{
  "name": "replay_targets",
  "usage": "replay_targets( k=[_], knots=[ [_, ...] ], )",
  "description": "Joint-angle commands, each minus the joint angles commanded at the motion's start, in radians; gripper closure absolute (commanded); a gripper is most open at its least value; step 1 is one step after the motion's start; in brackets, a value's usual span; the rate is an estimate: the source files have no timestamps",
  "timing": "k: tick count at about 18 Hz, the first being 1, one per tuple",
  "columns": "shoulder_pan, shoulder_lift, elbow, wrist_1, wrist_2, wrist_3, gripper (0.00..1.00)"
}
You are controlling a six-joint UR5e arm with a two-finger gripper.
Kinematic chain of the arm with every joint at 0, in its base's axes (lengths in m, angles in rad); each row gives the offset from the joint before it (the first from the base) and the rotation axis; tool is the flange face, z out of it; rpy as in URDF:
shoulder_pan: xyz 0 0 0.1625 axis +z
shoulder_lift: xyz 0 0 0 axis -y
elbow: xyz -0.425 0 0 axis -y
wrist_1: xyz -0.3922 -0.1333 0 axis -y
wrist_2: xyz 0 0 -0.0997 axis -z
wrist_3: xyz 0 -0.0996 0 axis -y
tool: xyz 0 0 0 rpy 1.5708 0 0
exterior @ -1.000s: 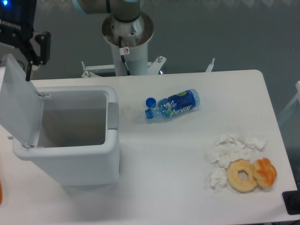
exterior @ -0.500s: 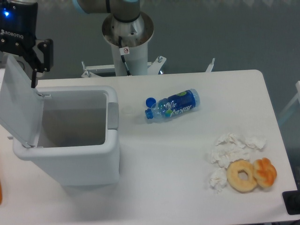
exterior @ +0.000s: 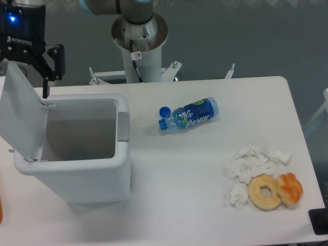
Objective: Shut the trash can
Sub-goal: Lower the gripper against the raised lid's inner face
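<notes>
Over the last 1 second the gripper (exterior: 28,77) has slid rightward and a little downward along the back of the trash can (exterior: 72,154), from the far edge of the view toward the top edge of the raised lid (exterior: 23,115). One dark finger (exterior: 47,84) now hangs just beside the lid's hinge corner; the other is hidden behind the lid, so the fingers look spread with the lid's top edge roughly between them, clamped on nothing as far as I can see.

Nothing about the bin itself has changed: it sits at 9 o'clock on the tabletop (exterior: 205,195), mouth open, lid standing tilted back on its left side, grey latch tab (exterior: 123,126) on the right rim.

My read is that the arm is lining up behind the lid to push it over toward 3 o'clock; closing has not begun.

Near the centre lies a blue water bottle (exterior: 190,116) with its loose cap (exterior: 164,111); crumpled tissues (exterior: 251,165) and 2 doughnuts (exterior: 275,190) sit at 4 o'clock.
</notes>
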Motion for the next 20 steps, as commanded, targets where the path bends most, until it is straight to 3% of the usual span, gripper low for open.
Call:
replay_targets(
  k=[20],
  knots=[
    [0.106, -0.012, -0.005, -0.002, 0.02, 0.054, 0.0]
  ],
)
